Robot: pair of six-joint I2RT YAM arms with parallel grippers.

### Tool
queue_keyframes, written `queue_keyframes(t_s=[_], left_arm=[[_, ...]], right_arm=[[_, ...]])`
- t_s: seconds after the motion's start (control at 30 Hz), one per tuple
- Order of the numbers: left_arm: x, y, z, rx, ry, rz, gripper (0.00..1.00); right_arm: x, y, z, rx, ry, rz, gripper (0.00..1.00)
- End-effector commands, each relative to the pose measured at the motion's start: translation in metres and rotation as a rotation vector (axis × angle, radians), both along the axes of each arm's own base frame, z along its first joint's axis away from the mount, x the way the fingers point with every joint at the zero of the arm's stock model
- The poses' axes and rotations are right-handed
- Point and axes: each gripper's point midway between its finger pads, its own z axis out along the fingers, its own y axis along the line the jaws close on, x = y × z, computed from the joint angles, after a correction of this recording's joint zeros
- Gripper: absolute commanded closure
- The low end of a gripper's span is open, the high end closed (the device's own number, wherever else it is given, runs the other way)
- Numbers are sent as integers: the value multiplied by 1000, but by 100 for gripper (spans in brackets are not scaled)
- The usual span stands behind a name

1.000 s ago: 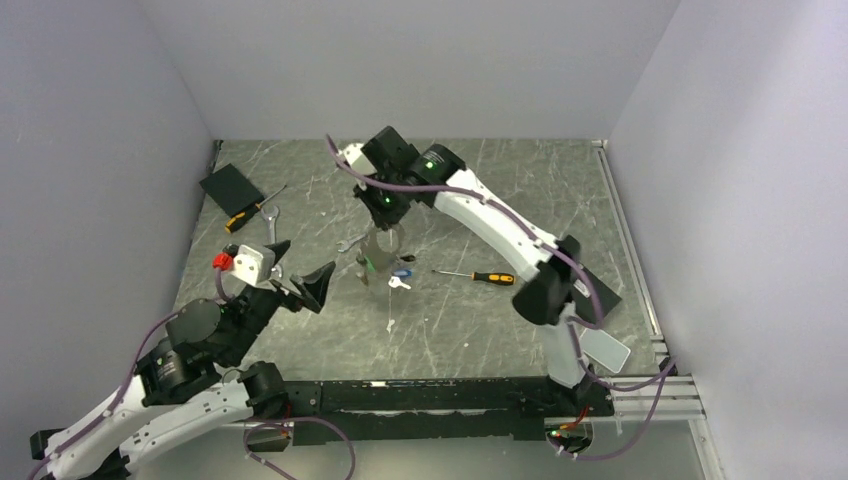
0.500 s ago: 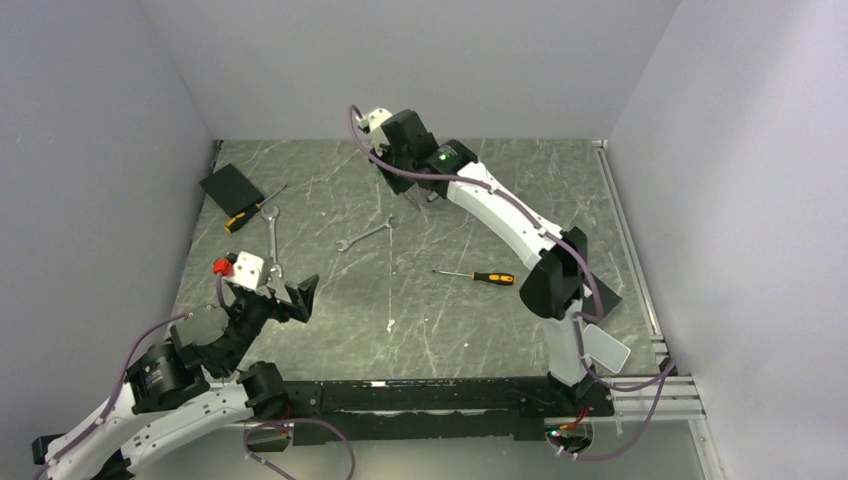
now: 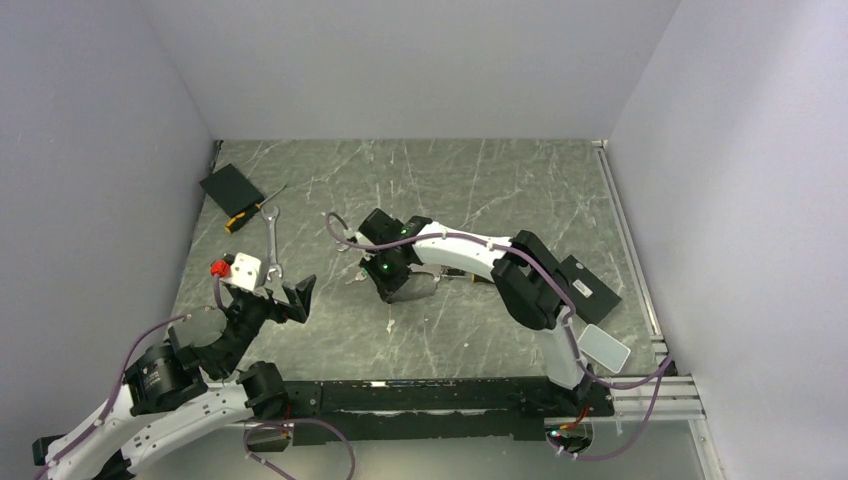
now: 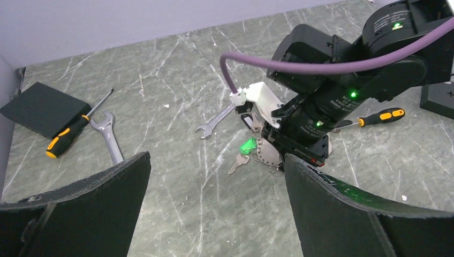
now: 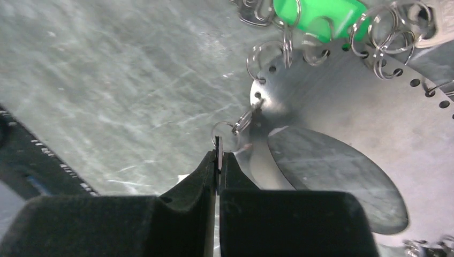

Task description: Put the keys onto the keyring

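Observation:
The keyring [image 5: 342, 123] is a wide flat silver hoop with small holes along its rim; it lies low over the table in the middle. It also shows in the left wrist view [image 4: 266, 155]. A key with a green head [image 4: 247, 145] and a plain silver key [image 4: 238, 162] hang from it by small split rings; the green head also shows in the right wrist view [image 5: 321, 16]. My right gripper [image 5: 218, 160] is shut on a thin metal piece linked to the keyring, and it sits low at mid-table [image 3: 390, 278]. My left gripper [image 3: 285, 297] is open and empty, to the left of the keys [image 4: 216, 160].
A wrench [image 4: 110, 142], an orange-and-black screwdriver [image 4: 67, 136] and a black box [image 4: 40, 107] lie at the far left. A second wrench [image 4: 217, 118] lies just behind the keys. Another screwdriver [image 4: 377, 116] lies right of the right wrist. A black box [image 3: 588, 288] sits at the right.
My right arm swung up and back with the keyring, then came down to mid-table, nearer than before. The left gripper drew back slightly, then held still.

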Motion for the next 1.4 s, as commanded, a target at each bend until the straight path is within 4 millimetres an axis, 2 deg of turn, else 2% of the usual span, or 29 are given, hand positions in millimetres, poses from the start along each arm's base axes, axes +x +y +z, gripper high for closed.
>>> queue_keyframes(t_s=[0.0, 0.27, 0.33, 0.5, 0.57, 0.73, 1.0, 1.13, 1.17, 1.2, 1.23, 1.3, 1.37], left_arm=[[0, 5, 7, -37, -5, 22, 1], [-1, 7, 7, -46, -11, 21, 1], [-1, 7, 7, -44, -11, 21, 1], [-1, 6, 7, -41, -11, 22, 1], [-1, 6, 7, -41, -11, 22, 1], [0, 6, 6, -35, -12, 25, 1], [2, 4, 8, -37, -20, 29, 1], [4, 3, 10, -59, -32, 35, 0], [4, 2, 11, -62, -36, 33, 1], [4, 3, 11, -67, -38, 36, 1], [5, 3, 12, -74, -41, 43, 1], [7, 6, 12, -72, -47, 64, 1], [8, 10, 13, -59, -53, 86, 1]], right_arm=[[-11, 21, 26, 152, 102, -56, 100], [-38, 44, 29, 247, 307, -114, 100], [-45, 46, 32, 262, 321, -109, 89], [-66, 47, 52, 299, 349, 6, 50], [-73, 43, 64, 302, 342, 68, 40], [-86, 37, 119, 418, 257, 192, 37], [-65, 13, 197, 580, -140, 198, 35], [-47, -13, 228, 648, -387, 111, 28], [-45, -21, 236, 670, -443, 94, 20], [-43, -29, 246, 699, -499, 74, 6], [-42, -35, 259, 744, -559, 58, 1], [-39, -56, 280, 803, -654, -26, 0], [-25, -80, 294, 819, -732, -190, 0]])
